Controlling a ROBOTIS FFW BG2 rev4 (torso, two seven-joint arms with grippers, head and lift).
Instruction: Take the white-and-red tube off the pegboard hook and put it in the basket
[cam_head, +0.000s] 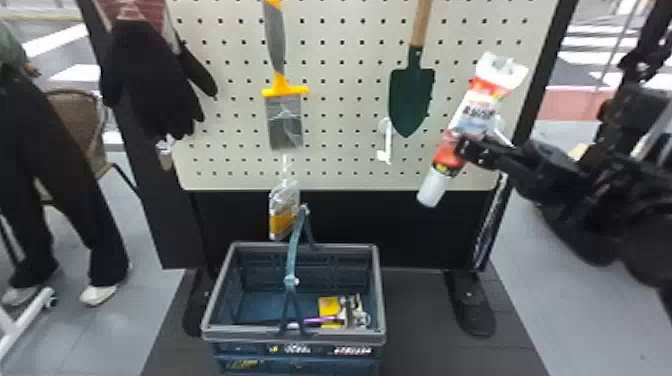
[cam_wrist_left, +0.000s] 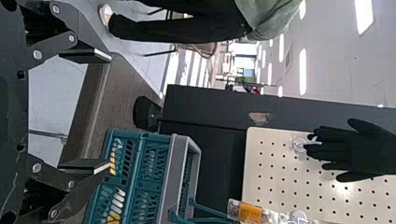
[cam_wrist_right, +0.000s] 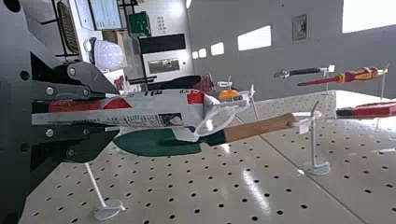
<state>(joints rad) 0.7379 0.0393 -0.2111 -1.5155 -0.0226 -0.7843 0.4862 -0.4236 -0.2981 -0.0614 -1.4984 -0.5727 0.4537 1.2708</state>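
Shut around the lower half of the white-and-red tube (cam_head: 477, 112), my right gripper (cam_head: 467, 150) is in front of the pegboard's right side. The tube leans, white cap down and to the left. In the right wrist view the tube (cam_wrist_right: 154, 109) lies between the fingers of the gripper (cam_wrist_right: 116, 113); whether its top loop touches a hook, I cannot tell. The blue basket (cam_head: 235, 334) stands on the floor, lower and left of the tube, with small items inside. My left gripper (cam_wrist_left: 102, 111) is open and holds nothing, near the basket (cam_wrist_left: 173, 175) in the left wrist view.
Beside the tube hangs a green trowel (cam_head: 411, 97), with a white hook (cam_head: 386, 142) below it. A yellow scraper (cam_head: 284, 117) and black gloves (cam_head: 150, 80) hang farther left. A small packet (cam_head: 284, 210) hangs over the basket's back edge, near its raised handle (cam_head: 295, 245).
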